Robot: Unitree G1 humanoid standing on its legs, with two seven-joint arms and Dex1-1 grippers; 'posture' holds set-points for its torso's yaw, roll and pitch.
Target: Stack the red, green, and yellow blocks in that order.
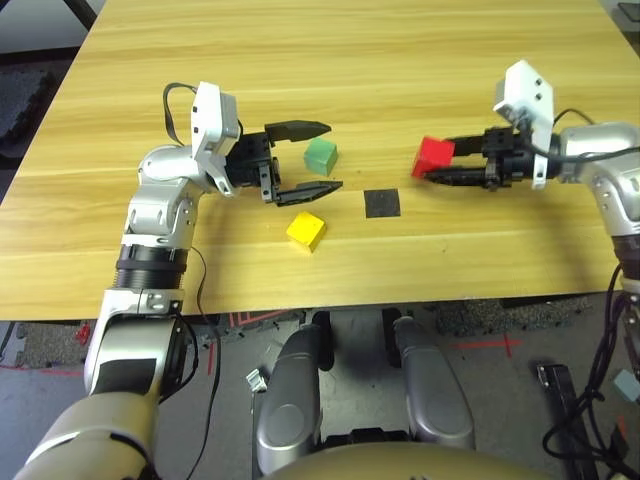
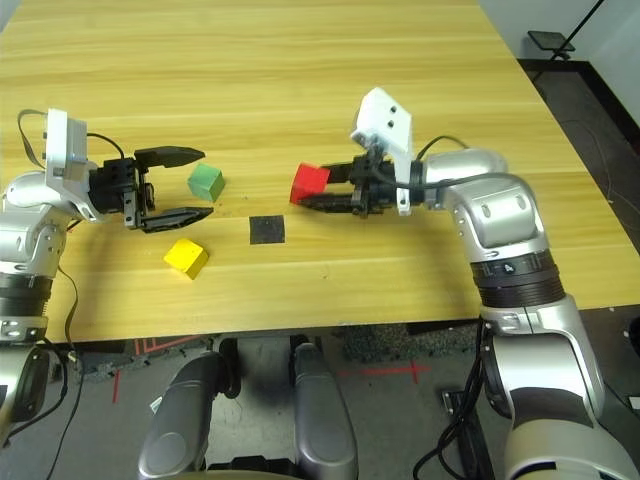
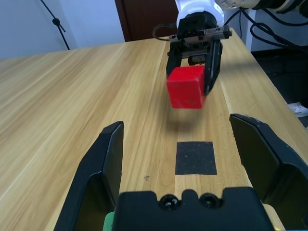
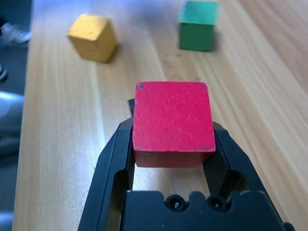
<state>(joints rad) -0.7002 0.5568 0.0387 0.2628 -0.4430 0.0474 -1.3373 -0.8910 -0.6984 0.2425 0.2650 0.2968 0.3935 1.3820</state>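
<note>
Holding the red block [image 1: 434,156] clamped between its two black fingers, our right gripper [image 1: 440,162] has it raised clear off the wooden table [image 1: 400,60], pointing left toward the middle of the scene. We see its shadow on the wood just short of the black square patch [image 1: 381,203], which lies near side of the block, a bit left. Our left gripper [image 1: 318,157] sits on the left w/ jaws spread wide, nothing between them, pointing right. Green block [image 1: 321,155] rests on the table below the open jaws, btwn the two fingers' lines, not touched. Yellow block [image 1: 306,230] lies nearer to us, just beside the near finger, apart from it & left of the patch.
</note>
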